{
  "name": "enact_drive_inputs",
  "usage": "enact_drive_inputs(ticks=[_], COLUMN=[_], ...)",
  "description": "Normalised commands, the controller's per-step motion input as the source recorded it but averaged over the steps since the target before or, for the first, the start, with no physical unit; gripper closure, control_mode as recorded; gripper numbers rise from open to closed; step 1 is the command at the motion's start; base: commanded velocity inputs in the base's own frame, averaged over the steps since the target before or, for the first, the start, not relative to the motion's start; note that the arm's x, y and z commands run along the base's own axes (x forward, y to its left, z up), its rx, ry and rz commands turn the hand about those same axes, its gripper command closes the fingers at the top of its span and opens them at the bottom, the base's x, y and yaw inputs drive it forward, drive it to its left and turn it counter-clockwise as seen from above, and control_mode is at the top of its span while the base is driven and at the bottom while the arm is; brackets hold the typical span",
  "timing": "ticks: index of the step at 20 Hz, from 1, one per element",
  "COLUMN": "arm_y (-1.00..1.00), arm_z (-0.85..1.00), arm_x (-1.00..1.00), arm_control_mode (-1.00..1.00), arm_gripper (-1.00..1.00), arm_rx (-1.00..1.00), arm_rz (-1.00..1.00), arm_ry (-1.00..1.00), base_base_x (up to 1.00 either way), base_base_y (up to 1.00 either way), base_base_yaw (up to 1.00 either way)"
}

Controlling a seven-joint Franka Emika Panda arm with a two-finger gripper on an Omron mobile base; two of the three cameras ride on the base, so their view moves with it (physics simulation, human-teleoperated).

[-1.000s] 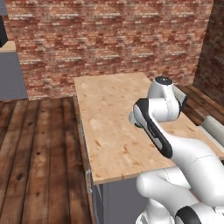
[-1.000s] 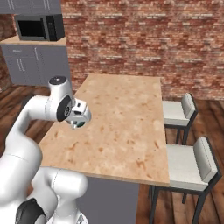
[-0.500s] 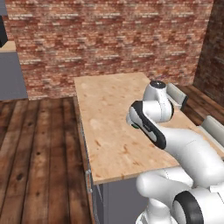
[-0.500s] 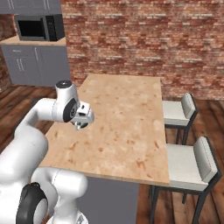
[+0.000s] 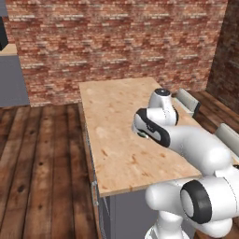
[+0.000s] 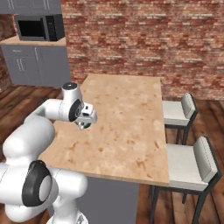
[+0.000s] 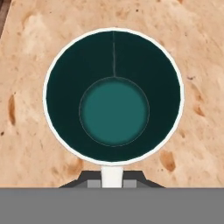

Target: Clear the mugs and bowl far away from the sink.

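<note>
My gripper (image 7: 112, 180) is shut on the white handle of a mug (image 7: 113, 109) with a teal inside and a white rim. I look straight down into the mug, with the wooden counter (image 7: 26, 131) below it. In the right base view the gripper (image 6: 86, 119) holds the mug (image 6: 86, 125) just above the counter's left part (image 6: 127, 100). From the left base view, the gripper (image 5: 142, 132) and a sliver of the mug (image 5: 141, 136) sit over the middle of the counter (image 5: 112, 107). The bowl and the sink are out of view.
Two grey stools (image 6: 179, 111) (image 6: 194, 164) stand along the counter's right side, and both also show in part in the left base view. A microwave (image 6: 39, 27) sits on grey cabinets at the far left. A brick wall closes the back.
The arm has carried the mug farther in over the counter, away from its near left edge. The grip has stayed the same.
</note>
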Motion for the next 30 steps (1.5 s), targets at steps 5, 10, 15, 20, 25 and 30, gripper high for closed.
enact_drive_inputs(ticks=[5,10,15,20,25,30], arm_y=[0.0,0.0,0.0,0.0,0.0,0.0], arm_z=[-0.28,-0.28,-0.26,-0.26,-0.32,-0.32], arm_x=[0.2,0.27,0.27,0.23,0.19,0.17], arm_control_mode=[-1.0,-1.0,-1.0,-1.0,-1.0,-1.0], arm_gripper=[1.0,1.0,1.0,1.0,1.0,1.0], arm_rx=[0.0,0.0,0.0,0.0,0.0,0.0], arm_rz=[0.0,0.0,0.0,0.0,0.0,0.0], arm_ry=[-0.01,0.0,0.0,0.0,0.0,0.0], base_base_x=[0.0,0.0,0.0,0.0,0.0,0.0], base_base_y=[0.0,0.0,0.0,0.0,0.0,0.0], base_base_yaw=[0.0,0.0,0.0,0.0,0.0,0.0])
